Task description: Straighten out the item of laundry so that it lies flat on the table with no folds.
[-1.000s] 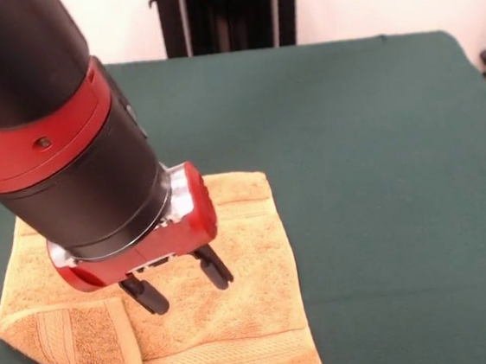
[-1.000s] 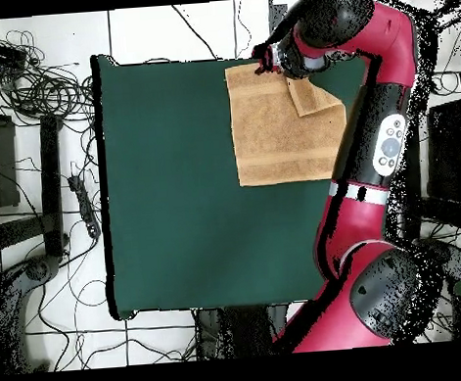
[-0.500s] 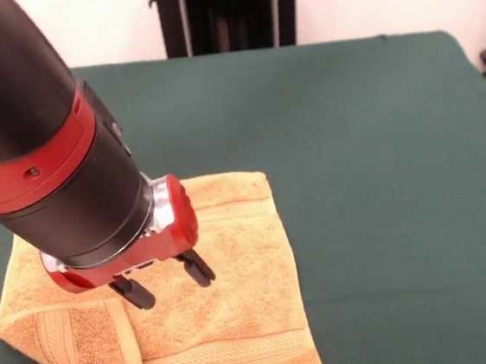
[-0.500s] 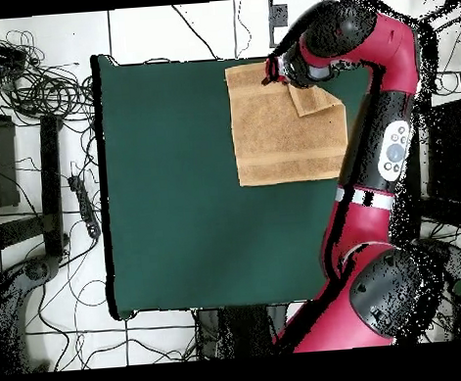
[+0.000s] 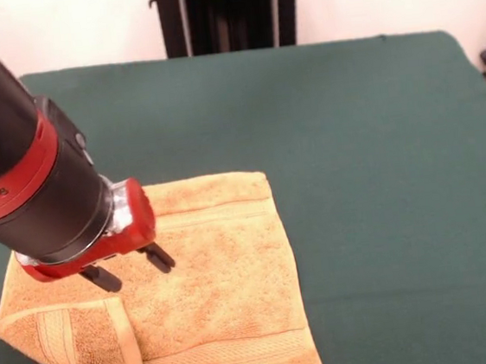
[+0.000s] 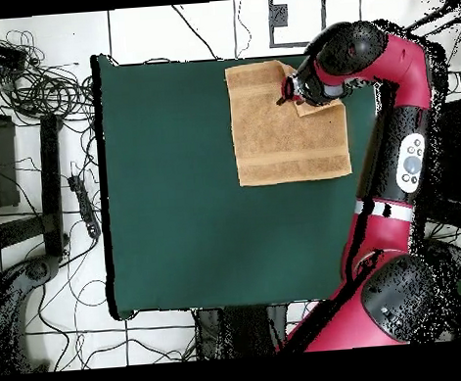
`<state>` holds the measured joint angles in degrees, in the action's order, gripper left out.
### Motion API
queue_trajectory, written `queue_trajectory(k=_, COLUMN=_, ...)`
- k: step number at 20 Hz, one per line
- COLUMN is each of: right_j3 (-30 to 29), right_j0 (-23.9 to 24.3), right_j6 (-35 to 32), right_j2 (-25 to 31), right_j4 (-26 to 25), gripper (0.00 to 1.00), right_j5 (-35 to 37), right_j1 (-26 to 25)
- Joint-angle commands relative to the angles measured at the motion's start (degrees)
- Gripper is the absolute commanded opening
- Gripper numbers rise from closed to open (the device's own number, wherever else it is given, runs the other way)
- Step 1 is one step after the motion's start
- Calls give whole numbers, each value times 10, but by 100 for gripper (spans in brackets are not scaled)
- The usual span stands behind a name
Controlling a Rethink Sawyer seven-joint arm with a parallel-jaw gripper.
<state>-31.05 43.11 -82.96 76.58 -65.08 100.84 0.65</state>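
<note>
Dark green cloth covers the table (image 5: 379, 150), and most of it lies bare: the broad stretch to the right of the towel in the front view holds nothing. An orange-tan terry towel (image 5: 219, 280) sits at the lower left of that view, its bottom edge cut off by the frame. From overhead the same towel (image 6: 280, 141) lies close against one table edge near a corner, with wide green room on its other sides. One corner of the towel is folded back over itself, showing as a flap with a woven band at the lower left in the front view; overhead, the arm (image 6: 408, 147) hides most of that flap. The thick black and red wrist also blocks the towel's upper left part in the front view. The gripper (image 5: 130, 268) hangs over the towel beside the fold, its two dark fingers (image 5: 157, 258) parted by a wide gap with nothing between them. The tips hover above the terry without touching it.
</note>
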Motion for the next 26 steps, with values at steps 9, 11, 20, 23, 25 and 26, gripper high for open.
queue_trajectory(k=9, right_j3=-16, right_j0=-43, right_j6=100, right_j2=-108, right_j4=25, gripper=100, right_j5=-65, right_j1=-32)
queue_trajectory(k=11, right_j3=-9, right_j0=-44, right_j6=106, right_j2=-107, right_j4=28, gripper=100, right_j5=-70, right_j1=-40)
queue_trajectory(k=20, right_j3=27, right_j0=-49, right_j6=151, right_j2=-96, right_j4=24, gripper=100, right_j5=-98, right_j1=-73)
queue_trajectory(k=23, right_j3=54, right_j0=-53, right_j6=182, right_j2=-83, right_j4=15, gripper=100, right_j5=-101, right_j1=-89)
queue_trajectory(k=25, right_j3=75, right_j0=-55, right_j6=214, right_j2=-72, right_j4=4, gripper=100, right_j5=-103, right_j1=-100)
queue_trajectory(k=26, right_j3=84, right_j0=-57, right_j6=230, right_j2=-67, right_j4=-4, gripper=100, right_j5=-105, right_j1=-104)
